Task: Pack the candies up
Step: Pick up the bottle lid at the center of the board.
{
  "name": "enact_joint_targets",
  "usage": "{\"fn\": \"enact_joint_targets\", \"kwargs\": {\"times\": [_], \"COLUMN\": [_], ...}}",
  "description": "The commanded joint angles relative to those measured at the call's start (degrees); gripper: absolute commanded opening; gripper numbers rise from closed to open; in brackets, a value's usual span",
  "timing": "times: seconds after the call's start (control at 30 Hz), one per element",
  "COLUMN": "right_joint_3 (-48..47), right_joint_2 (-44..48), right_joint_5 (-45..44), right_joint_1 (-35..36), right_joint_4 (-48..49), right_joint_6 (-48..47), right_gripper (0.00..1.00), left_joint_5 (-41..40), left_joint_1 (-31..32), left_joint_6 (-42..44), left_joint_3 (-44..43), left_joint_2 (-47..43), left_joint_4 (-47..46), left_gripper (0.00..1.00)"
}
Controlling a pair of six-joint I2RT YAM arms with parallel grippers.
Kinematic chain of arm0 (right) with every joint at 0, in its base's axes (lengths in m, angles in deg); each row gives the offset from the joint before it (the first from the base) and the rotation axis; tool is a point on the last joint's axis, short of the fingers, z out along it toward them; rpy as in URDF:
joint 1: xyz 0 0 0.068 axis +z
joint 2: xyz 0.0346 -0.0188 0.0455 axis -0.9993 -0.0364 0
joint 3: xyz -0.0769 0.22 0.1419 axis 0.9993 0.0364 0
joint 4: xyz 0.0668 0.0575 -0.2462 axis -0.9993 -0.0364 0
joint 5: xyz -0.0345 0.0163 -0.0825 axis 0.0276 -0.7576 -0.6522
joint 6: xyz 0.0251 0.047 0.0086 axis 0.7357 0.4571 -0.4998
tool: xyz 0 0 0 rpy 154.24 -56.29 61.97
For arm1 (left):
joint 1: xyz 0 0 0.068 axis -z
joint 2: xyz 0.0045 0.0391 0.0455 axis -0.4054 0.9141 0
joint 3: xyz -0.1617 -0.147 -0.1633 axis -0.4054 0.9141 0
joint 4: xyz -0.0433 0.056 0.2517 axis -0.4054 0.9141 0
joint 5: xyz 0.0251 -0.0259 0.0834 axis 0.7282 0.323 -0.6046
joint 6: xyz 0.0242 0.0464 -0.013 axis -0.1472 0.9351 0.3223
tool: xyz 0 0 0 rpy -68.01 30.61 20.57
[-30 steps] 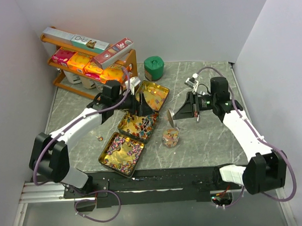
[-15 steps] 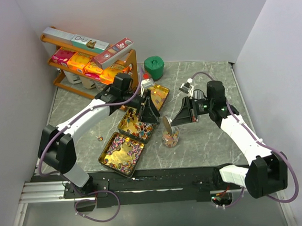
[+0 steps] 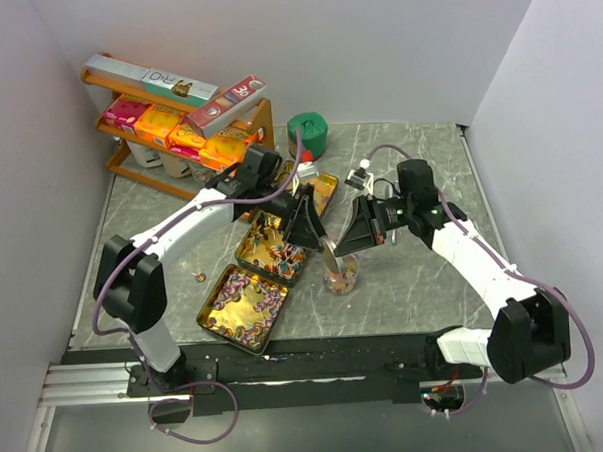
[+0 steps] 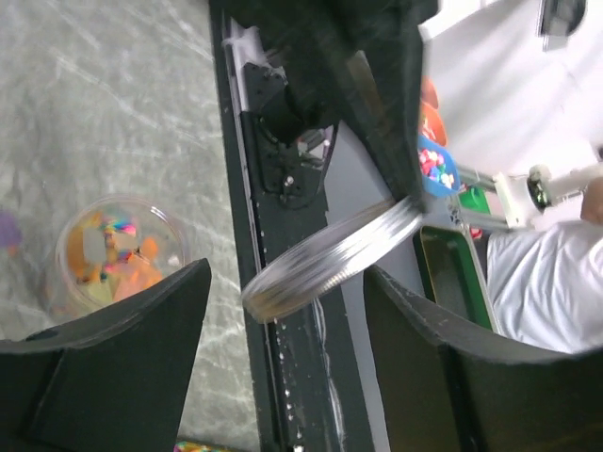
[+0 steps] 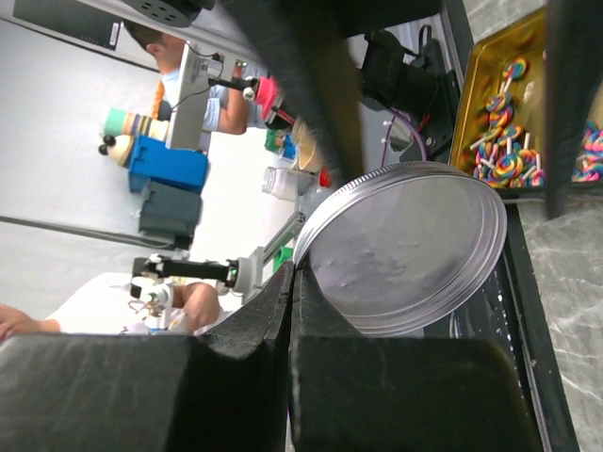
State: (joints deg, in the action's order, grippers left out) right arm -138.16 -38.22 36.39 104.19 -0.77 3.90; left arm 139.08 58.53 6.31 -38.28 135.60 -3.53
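The left pincer (image 4: 287, 280) gapes; the right pincer (image 5: 294, 282) is clamped shut.

Three trays run diagonally across the table (image 3: 424, 281): near tray (image 3: 212, 290) at left, middle tray (image 3: 263, 271) behind it, far tray (image 3: 332, 190) beyond. Candies (image 3: 247, 298) lie in them. The jar (image 3: 342, 276) stands right of the middle tray, the lid (image 3: 329, 253) tilted over it, possibly touching. A rack (image 3: 129, 163) stands far left, with a roll (image 3: 309, 136) to its right.
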Motion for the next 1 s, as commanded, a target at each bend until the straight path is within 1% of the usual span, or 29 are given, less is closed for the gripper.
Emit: {"fn": "enact_joint_targets", "kwargs": {"times": [0.0, 0.03, 0.1, 0.13, 0.17, 0.2, 0.23, 0.27, 0.3, 0.33, 0.37, 0.4, 0.43, 0.47, 0.5, 0.53, 0.57, 0.6, 0.63, 0.67, 0.7, 0.73, 0.77, 0.8, 0.83, 0.87, 0.9, 0.93, 0.97], "right_joint_3": [-2.9, -3.0, -3.4, -3.6, -3.6, -3.7, -3.9, -3.6, -3.5, -3.2, -2.6, -2.4, -2.1, -1.7, -1.6, -1.6, -1.8, -2.1, -2.6, -4.1, -4.9, -5.8, -7.4, -7.7, -7.9, -8.1, -7.9, -7.7, -7.6], "right_joint_2": [-1.9, -2.2, -3.1, -3.3, -3.8, -4.0, -4.1, -4.7, -4.8, -4.8, -5.0, -5.1, -5.2, -5.3, -5.3, -5.5, -5.7, -5.9, -6.2, -6.8, -7.1, -7.4, -7.6, -7.4, -7.1, -5.9, -5.3, -3.9, -3.3], "right_joint_5": [6.2, 6.0, 5.7, 5.6, 5.4, 5.1, 5.0, 4.9, 4.7, 4.5, 4.3, 4.1, 3.9, 2.9, 2.3, 1.8, 1.1, -0.1, -1.0, -2.1, -4.3, -6.1, -8.0, -10.1, -14.5, -18.0, -20.8, -26.5, -29.4], "right_joint_1": [1.0, 1.0, 1.1, 1.2, 1.1, 1.0, 1.0, 0.9, 0.8, 0.6, 0.7, 0.4, 0.2, -0.2, -0.8, -1.2, -1.4, -1.6, -1.9, -1.8, -1.9, -1.9, -2.0, -2.3, -2.6, -3.1, -3.4, -3.6, -4.0], "right_joint_4": [1.6, 1.8, 2.3, 2.5, 3.3, 3.6, 4.2, 5.5, 6.7, 7.7, 10.5, 11.7, 12.4, 12.7, 11.8, 10.6, 9.5, 5.9, 3.8, 1.4, -1.5, -5.9, -8.7, -10.0, -11.8, -12.6, -13.1, -14.8, -15.6], "right_joint_6": [0.1, 0.2, 0.5, 0.9, 1.3, 1.6, 2.6, 3.2, 4.8, 5.6, 6.8, 8.7, 9.3, 9.5, 8.9, 8.2, 7.3, 4.9, 3.3, 1.5, -2.4, -4.0, -5.9, -7.9, -8.5, -9.1, -9.6, -10.1, -10.5], "right_gripper": [0.00, 0.00, 0.00, 0.00, 0.00, 0.00, 0.00, 0.00, 0.00, 0.00, 0.00, 0.00, 0.00, 0.00, 0.00, 0.00, 0.00, 0.04, 0.05, 0.07, 0.20, 0.28, 0.36, 0.45, 0.49, 0.52, 0.62, 0.65, 0.67], "left_joint_5": [6.9, 7.6, 8.3, 8.4, 8.2, 7.8, 7.8, 7.6, 7.7, 7.7, 7.6, 7.5, 7.0, 6.2, 2.1, -1.4, -6.2, -12.7, -14.2, -15.1, -16.2, -18.9, -19.9, -21.0, -22.1, -22.8, -23.4, -24.0, -24.9], "left_joint_1": [0.8, 0.8, 0.8, 0.9, 0.9, 0.9, 0.9, 0.9, 0.8, 0.8, 0.9, 0.8, 0.9, 0.9, 1.0, 1.3, 1.7, 2.0, 2.2, 2.1, 2.2, 2.2, 2.2, 2.2, 2.2, 2.2, 2.2, 2.1, 2.2], "left_joint_6": [15.9, 20.0, 24.2, 28.4, 30.3, 32.3, 36.7, 38.9, 40.8, 43.0, 42.8, 41.5, 36.7, 33.2, 28.7, 18.3, 13.7, 10.7, 7.8, 6.5, 5.2, 2.7, 1.6, 1.2, -1.8, -2.9, -3.9, -6.1, -7.0], "left_joint_3": [-7.0, -8.8, -10.4, -11.1, -12.4, -13.2, -14.9, -15.8, -16.7, -18.1, -18.5, -18.5, -17.6, -16.8, -15.6, -11.7, -9.5, -7.6, -5.0, -4.2, -3.8, -3.2, -3.1, -3.1, -3.3, -3.2, -3.0, -2.1, -1.7], "left_joint_2": [2.6, 3.1, 4.8, 5.4, 6.1, 7.7, 8.6, 9.6, 11.4, 12.2, 12.7, 13.1, 12.9, 12.7, 11.1, 9.8, 8.1, 5.1, 4.1, 3.3, 2.8, 3.0, 3.2, 3.9, 4.3, 5.0, 5.2, 5.4, 5.4], "left_joint_4": [13.0, 17.7, 23.2, 28.5, 31.0, 33.4, 39.2, 41.9, 44.7, 46.4, 47.0, 45.5, 43.4, 36.5, 31.9, 25.7, 15.9, 12.3, 10.3, 8.9, 6.5, 5.7, 5.2, 5.1, 5.1, 5.0, 4.8, 3.9, 3.4], "left_gripper": [0.70, 0.67, 0.63, 0.57, 0.59, 0.57, 0.50, 0.46, 0.37, 0.31, 0.24, 0.15, 0.12, 0.09, 0.05, 0.02, 0.01, 0.01, 0.01, 0.01, 0.01, 0.01, 0.01, 0.01, 0.01, 0.01, 0.01, 0.02, 0.02]}}
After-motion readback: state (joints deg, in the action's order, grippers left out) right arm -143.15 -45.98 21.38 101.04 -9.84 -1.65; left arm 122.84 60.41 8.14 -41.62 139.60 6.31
